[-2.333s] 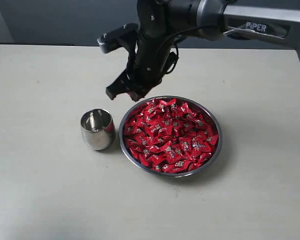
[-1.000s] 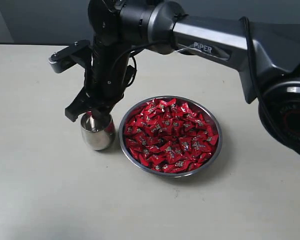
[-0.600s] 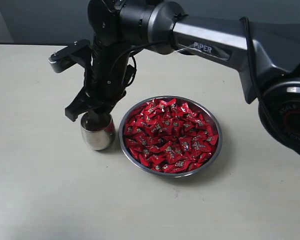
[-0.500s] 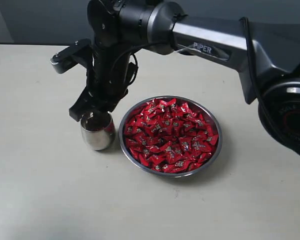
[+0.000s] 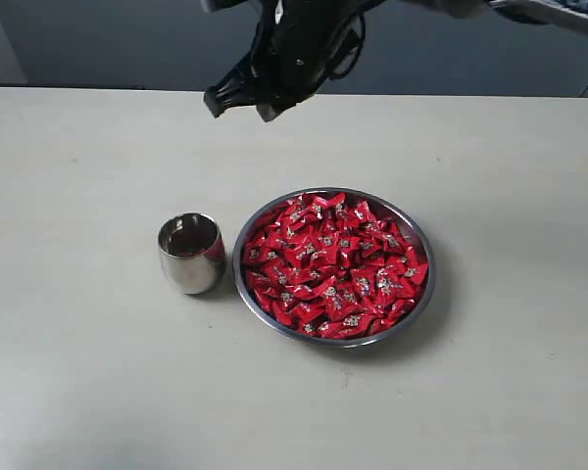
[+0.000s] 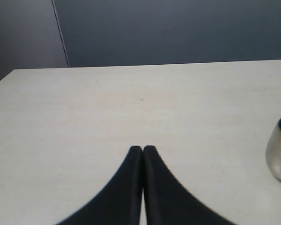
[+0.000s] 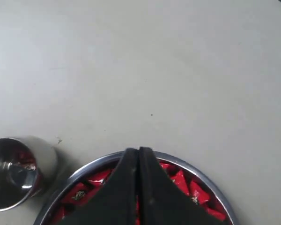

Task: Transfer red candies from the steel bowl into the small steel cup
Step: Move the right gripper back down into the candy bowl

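- Our right pincer [image 5: 241,102] hangs pressed together, empty, above the far edge of the counter [image 5: 88,372].
- We should spread it over the red candies [image 5: 333,264], then pinch one loose wrapper.

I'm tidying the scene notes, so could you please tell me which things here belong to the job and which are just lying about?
Job: candies; bowl; cup.
Lying about: nothing loose in view; only the table under it all.
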Robot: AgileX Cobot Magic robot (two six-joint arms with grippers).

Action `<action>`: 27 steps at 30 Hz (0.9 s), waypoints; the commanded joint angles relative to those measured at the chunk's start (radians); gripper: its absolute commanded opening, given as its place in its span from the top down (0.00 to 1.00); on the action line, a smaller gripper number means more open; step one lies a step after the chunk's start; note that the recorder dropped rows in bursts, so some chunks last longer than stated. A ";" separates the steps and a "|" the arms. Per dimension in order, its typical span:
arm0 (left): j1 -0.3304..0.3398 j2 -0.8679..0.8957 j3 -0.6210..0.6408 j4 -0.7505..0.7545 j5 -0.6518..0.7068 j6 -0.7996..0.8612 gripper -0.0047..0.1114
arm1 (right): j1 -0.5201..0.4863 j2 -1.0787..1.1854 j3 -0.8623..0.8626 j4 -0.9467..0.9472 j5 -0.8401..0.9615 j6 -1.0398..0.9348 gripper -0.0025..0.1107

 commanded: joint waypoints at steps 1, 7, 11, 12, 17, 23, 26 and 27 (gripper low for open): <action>-0.002 -0.004 0.004 0.001 -0.002 -0.003 0.96 | -0.025 -0.116 0.217 -0.006 -0.153 0.050 0.99; -0.002 -0.004 0.004 0.001 -0.002 -0.003 0.96 | -0.073 -0.205 0.527 -0.004 -0.334 0.074 0.99; -0.002 -0.004 0.004 0.001 -0.002 -0.003 0.96 | -0.082 -0.221 0.605 -0.021 -0.339 0.067 0.99; -0.002 -0.004 0.004 0.001 -0.002 -0.003 0.96 | -0.082 -0.221 0.606 -0.021 -0.329 0.067 0.99; -0.002 -0.004 0.004 0.001 -0.002 -0.003 0.96 | -0.082 -0.219 0.606 -0.031 -0.312 0.050 0.99; -0.002 -0.004 0.004 0.001 -0.002 -0.003 0.96 | -0.082 -0.202 0.606 -0.051 -0.329 0.050 0.99; -0.002 -0.004 0.004 0.001 -0.002 -0.003 0.96 | -0.082 -0.187 0.606 -0.073 -0.308 0.050 0.99; -0.002 -0.004 0.004 0.001 -0.002 -0.003 0.96 | -0.082 -0.180 0.606 -0.085 -0.295 0.050 0.99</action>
